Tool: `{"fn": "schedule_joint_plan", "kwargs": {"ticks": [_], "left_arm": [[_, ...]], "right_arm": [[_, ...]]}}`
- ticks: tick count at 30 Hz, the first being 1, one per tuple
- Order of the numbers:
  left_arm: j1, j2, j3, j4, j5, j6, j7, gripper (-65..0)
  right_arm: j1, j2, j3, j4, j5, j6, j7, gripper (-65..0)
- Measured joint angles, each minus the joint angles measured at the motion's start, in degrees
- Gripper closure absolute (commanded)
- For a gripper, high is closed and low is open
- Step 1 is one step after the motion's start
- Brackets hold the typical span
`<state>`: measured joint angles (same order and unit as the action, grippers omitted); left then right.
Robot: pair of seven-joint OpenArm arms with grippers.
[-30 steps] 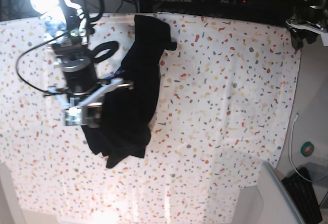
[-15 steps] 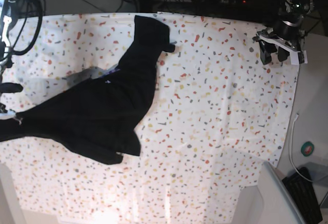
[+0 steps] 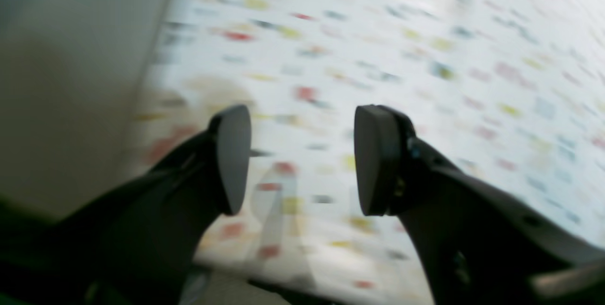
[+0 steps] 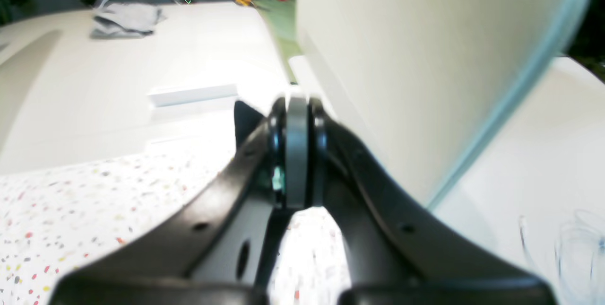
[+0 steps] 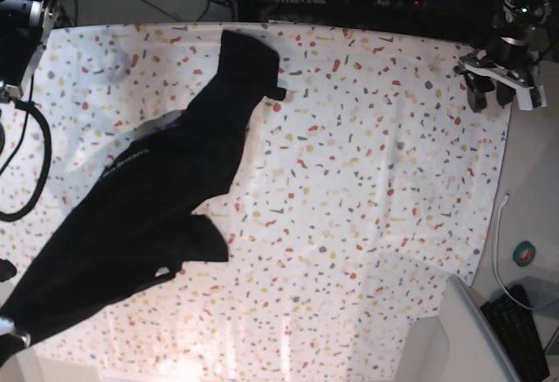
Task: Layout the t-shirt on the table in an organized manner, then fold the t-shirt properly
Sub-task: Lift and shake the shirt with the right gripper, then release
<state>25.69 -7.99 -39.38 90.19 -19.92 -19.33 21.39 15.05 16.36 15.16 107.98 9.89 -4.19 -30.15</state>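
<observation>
Right tool (image 4: 297, 153): pads pressed together; a dark edge sits beside them, likely a pinch of the t-shirt, at the tabletop's near-left corner in the base view.
Left tool (image 3: 302, 153): jaws parted, nothing between them, hovering over the tabletop's (image 5: 393, 181) far-right corner.
T-shirt (image 5: 148, 216): black, stretched in a long diagonal band from the far edge down to the near-left corner.
Change: a second ago it lay bunched; it has been dragged out long.
Meaning: spreading under way, folding not begun.

Black t-shirt (image 5: 166, 198) stretched diag across table (image 5: 376, 181), left hand (image 5: 489, 93) apart.
</observation>
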Motion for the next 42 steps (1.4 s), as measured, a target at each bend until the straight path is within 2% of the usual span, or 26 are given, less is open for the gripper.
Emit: {"fn": "schedule_joint_plan", "kwargs": {"ticks": [2,4,9,11,16,22,26,30,35,39,42], "left_arm": [[-0.59,-0.07,-3.13,-0.28,-0.02,0.83,-0.09,-33.4],[-0.66,-0.37,-4.87,-0.31,-0.02,0.74,-0.13,-33.4],[-0.61,0.02,-7.02,-0.31,0.0,0.39,-0.02,-33.4],[-0.59,-0.15,-7.17,-0.31,-0.02,0.39,0.11,-33.4],[-0.28,-0.04,-7.06,-0.31,-0.15,-0.2,0.11,-33.4],[-0.11,0.02,-7.1,-0.31,-0.04,0.22,0.09,-33.4],[0.04,0.09,-7.08,-0.31,-0.04,-0.02,0.09,-33.4],[-0.13,0.07,-7.15,-0.31,-0.04,-0.02,0.07,-33.4],[-0.72,0.22,-6.99,-0.33,-0.04,-0.02,0.02,-33.4],[-0.57,0.13,-7.1,-0.42,0.0,0.07,0.07,-33.4],[-0.7,0.17,-7.06,-1.14,-0.11,0.2,-0.28,-33.4]], "right_arm": [[2.01,-0.15,-0.02,-0.11,0.0,2.67,-0.17,0.0],[4.07,-0.15,-0.94,-0.13,-0.09,2.99,0.0,0.0],[4.46,0.09,-8.22,-2.21,0.26,3.48,0.52,0.0],[6.64,-0.5,-10.6,-7.39,0.22,3.41,0.07,0.0],[20.24,0.5,-12.09,-23.43,0.02,3.37,-0.44,0.0],[36.11,9.51,-15.85,-29.03,-0.55,2.99,0.81,0.0],[40.57,13.2,-18.56,-23.96,-0.24,3.15,1.16,0.0],[33.09,12.24,-18.91,-9.75,-0.26,3.06,-5.95,0.0],[9.92,5.46,-19.12,5.4,0.46,3.74,-8.31,0.0],[-8.66,-3.26,-13.7,6.82,-0.46,2.8,-4.79,0.0],[-20.48,-8.55,-14.1,4.72,-0.83,2.62,1.7,0.0]]}}
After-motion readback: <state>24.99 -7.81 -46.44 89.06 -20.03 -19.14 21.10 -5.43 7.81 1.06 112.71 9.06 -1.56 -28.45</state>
